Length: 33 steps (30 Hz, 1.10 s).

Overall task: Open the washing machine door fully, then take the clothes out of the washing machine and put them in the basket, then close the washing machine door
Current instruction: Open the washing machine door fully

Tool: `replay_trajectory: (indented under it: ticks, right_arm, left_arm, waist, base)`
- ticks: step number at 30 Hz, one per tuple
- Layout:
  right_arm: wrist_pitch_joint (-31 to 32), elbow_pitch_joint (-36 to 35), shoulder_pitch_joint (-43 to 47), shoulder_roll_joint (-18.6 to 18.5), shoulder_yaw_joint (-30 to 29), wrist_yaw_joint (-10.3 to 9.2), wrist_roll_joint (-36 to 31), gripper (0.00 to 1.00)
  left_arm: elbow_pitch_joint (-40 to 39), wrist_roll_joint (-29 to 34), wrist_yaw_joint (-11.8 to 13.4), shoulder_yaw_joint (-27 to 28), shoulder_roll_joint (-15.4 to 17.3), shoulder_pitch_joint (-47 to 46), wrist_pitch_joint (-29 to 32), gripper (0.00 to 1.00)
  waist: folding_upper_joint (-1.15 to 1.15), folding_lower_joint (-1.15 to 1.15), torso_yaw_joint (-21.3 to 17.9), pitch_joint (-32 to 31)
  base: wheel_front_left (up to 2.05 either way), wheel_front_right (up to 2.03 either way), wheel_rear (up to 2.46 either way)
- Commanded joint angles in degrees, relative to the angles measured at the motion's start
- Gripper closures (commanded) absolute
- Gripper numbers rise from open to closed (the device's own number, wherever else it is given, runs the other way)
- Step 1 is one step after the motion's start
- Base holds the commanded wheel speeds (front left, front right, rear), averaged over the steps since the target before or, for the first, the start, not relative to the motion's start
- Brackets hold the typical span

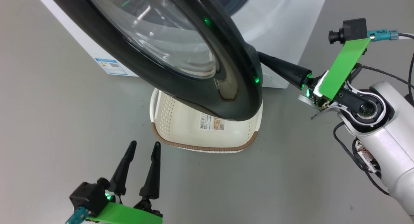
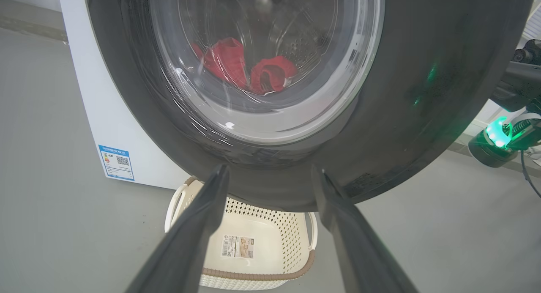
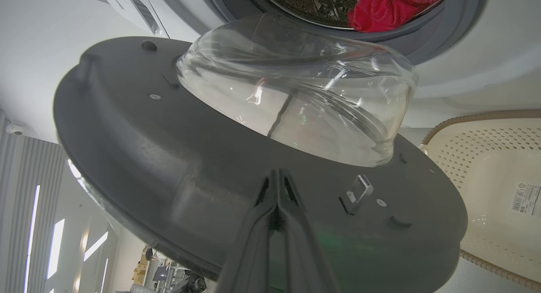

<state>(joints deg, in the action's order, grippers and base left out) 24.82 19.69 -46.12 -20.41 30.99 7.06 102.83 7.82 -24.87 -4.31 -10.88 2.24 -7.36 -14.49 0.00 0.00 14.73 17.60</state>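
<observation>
- The washing machine door (image 1: 168,49) stands swung out from the washing machine (image 1: 275,23). It has a wide glossy black rim around a clear glass window that bulges like a bowl. From the right wrist view its inner face (image 3: 169,166) is matte dark grey plastic with small screws and a metal latch tab.
- The right gripper (image 1: 261,56) is clenched on nothing, its two long dark fingers pressed flat together. Its tips (image 3: 277,174) sit at the door's inner face just below the glass bowl — whether they touch it I cannot tell.
- The left gripper (image 1: 145,144) is released and empty, its tapered fingers spread above the smooth grey floor (image 1: 48,120), near the basket's front rim and apart from it.
- The clothes (image 3: 380,9) — bright red, soft and crumpled — lie inside the perforated steel drum, behind the grey rubber ring. In the left wrist view they show through the glass (image 2: 228,62).
- The basket (image 1: 200,148) sits on the floor before the machine, partly under the door. It is cream-white perforated plastic, a rounded rectangle with a brown woven-look rim, and a paper label (image 1: 212,123) lies on its bottom.
- A small blue sticker (image 1: 111,66) is stuck low on the machine's white front.
</observation>
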Motion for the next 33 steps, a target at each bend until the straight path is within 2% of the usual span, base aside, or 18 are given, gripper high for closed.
replay_trajectory:
  ticks: [1,15,33]
  right_arm:
    - [0.65,-1.02,-0.63,0.93,-0.64,0.43,0.0,1.0]
    - [8.2,-1.08,5.6,5.52,-2.81,0.43,-3.93,1.0]
    - [12.05,-2.84,11.51,11.2,-3.23,0.43,-8.38,1.0]
  left_arm:
    - [-1.19,-0.29,0.6,1.71,0.64,-1.13,-0.51,0.0]
    - [-0.93,-0.69,1.14,1.31,0.64,1.3,-0.51,0.0]
    - [-1.85,-0.71,2.3,1.7,0.64,4.41,-0.51,0.0]
  waist:
    - [0.0,0.0,0.39,-0.25]
    - [0.0,0.0,3.68,-4.79]
    - [0.0,0.0,10.93,-8.46]
  base:
    - [0.0,0.0,0.0]
    - [0.0,0.0,0.0]
    - [0.0,0.0,0.0]
